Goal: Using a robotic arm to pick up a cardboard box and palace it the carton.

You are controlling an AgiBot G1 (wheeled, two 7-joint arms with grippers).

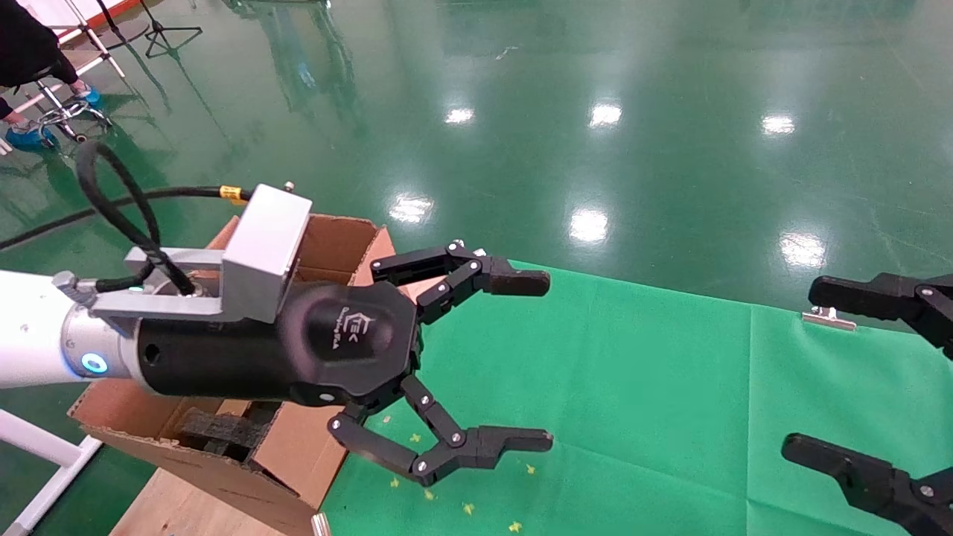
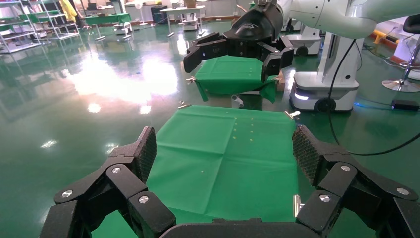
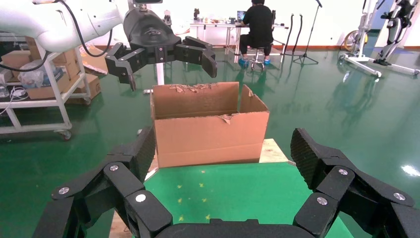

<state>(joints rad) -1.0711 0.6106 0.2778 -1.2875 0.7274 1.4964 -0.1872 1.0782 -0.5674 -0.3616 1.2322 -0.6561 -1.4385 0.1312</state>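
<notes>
the left gripper [image 1: 532, 361] is being held wide open and empty above the green-covered surface [image 1: 633, 387], its black fingers [image 1: 514, 283] spread far apart and pointing toward 3 o'clock in the head view. it is being carried by the robotic arm [image 1: 30, 335], whose white sleeve, blue light ring and grey camera block are being shown at 9 o'clock. the carton [image 1: 327, 246] is being seen directly behind and below that arm, at the 9 o'clock edge of the surface, with its flaps standing upright and dark foam pieces [image 1: 216, 428] lying inside. in the right wrist view the carton [image 3: 208, 129] is being shown beyond the green cloth, its top edges torn and ragged, with the left gripper [image 3: 168, 59] hanging just above its opening. the right gripper [image 1: 815, 372] is also being held open and empty at 3 o'clock, well apart from the carton. small yellow specks [image 1: 469, 508] are lying scattered on the cloth near 6 o'clock. the cardboard box is being shown in the head view and the right wrist view. a seated person [image 3: 257, 25] is being seen far behind the carton.
</notes>
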